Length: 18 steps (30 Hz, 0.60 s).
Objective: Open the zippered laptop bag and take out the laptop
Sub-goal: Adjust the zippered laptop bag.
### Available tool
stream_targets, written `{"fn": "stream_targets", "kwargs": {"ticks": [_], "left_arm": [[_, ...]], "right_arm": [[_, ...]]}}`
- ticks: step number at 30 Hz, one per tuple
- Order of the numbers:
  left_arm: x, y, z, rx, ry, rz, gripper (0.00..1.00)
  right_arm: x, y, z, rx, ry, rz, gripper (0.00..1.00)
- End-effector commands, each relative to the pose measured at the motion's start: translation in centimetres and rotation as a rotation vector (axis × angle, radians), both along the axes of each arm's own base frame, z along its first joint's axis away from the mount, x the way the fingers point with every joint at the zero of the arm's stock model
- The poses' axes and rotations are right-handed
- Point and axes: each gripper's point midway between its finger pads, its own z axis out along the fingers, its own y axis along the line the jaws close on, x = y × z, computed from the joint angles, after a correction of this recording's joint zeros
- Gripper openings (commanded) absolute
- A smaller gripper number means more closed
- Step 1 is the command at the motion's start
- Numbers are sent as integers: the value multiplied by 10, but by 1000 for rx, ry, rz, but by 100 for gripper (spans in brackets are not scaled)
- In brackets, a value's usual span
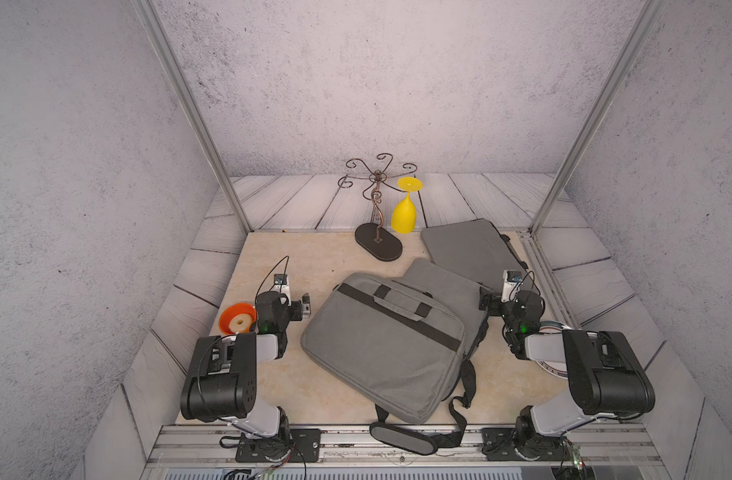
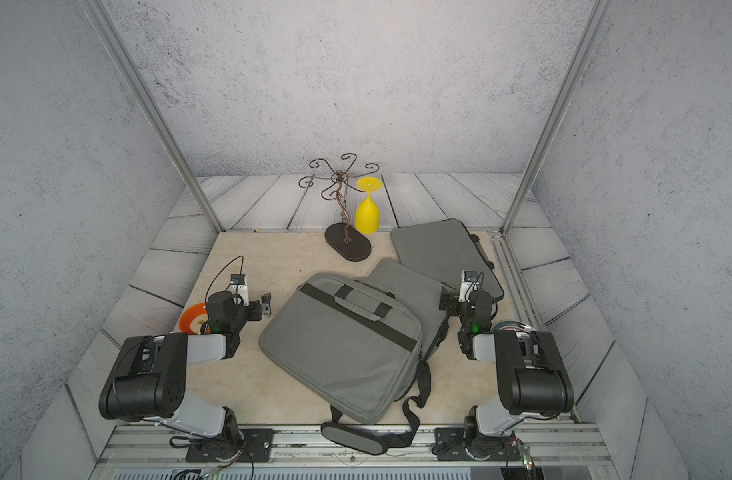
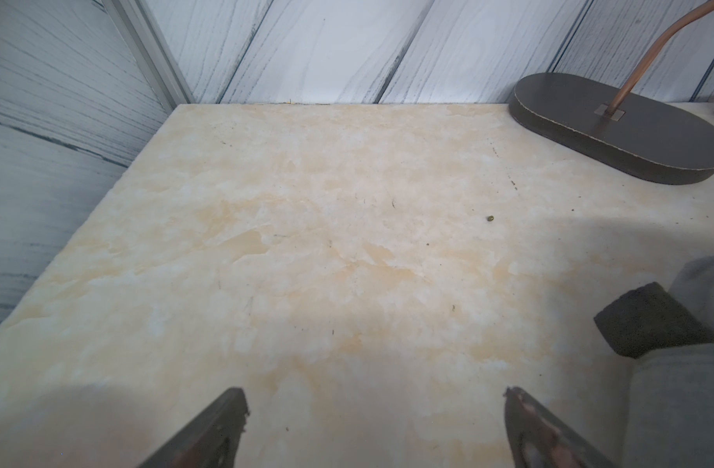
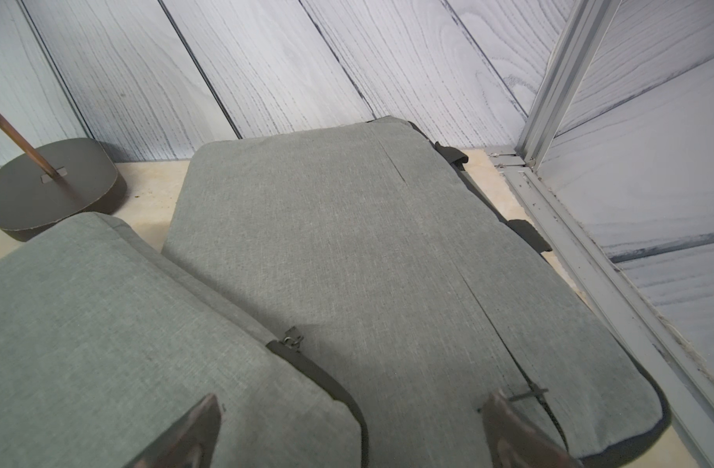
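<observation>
The grey zippered laptop bag [image 1: 381,345] lies flat mid-table, with a black band, a handle [image 1: 401,301] and a shoulder strap [image 1: 466,386] trailing toward the front; it shows in both top views [image 2: 339,345]. The laptop is hidden. My left gripper [image 1: 305,306] is open just left of the bag's far-left corner, over bare table [image 3: 375,395]; that corner [image 3: 679,405] shows at the edge of the left wrist view. My right gripper [image 1: 487,301] is open at the bag's far-right side, hovering above a grey sleeve [image 4: 104,324] with a zipper pull [image 4: 291,336].
A second grey sleeve [image 1: 468,249] lies at the back right against the rail. A wire stand on a dark oval base [image 1: 379,242] holds an upside-down yellow glass [image 1: 404,208]. An orange dish [image 1: 236,318] sits by the left arm, and a plate [image 1: 551,365] under the right arm.
</observation>
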Motion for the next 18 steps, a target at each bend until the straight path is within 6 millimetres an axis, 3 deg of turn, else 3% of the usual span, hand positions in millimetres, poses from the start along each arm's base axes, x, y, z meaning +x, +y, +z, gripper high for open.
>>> {"fn": "stream_targets", "kwargs": {"ticks": [1, 10, 14, 18], "left_arm": [[2, -6, 39, 7, -77, -30, 99], [-35, -11, 118, -189, -37, 67, 99], [-61, -28, 123, -387, 94, 82, 96], [-89, -52, 103, -584, 303, 103, 92]], "right_arm": [[-3, 2, 20, -4, -5, 9, 99], [-13, 37, 95, 95, -3, 191, 99], [-25, 62, 113, 183, 72, 319, 99], [-39, 89, 116, 287, 191, 452, 99]]}}
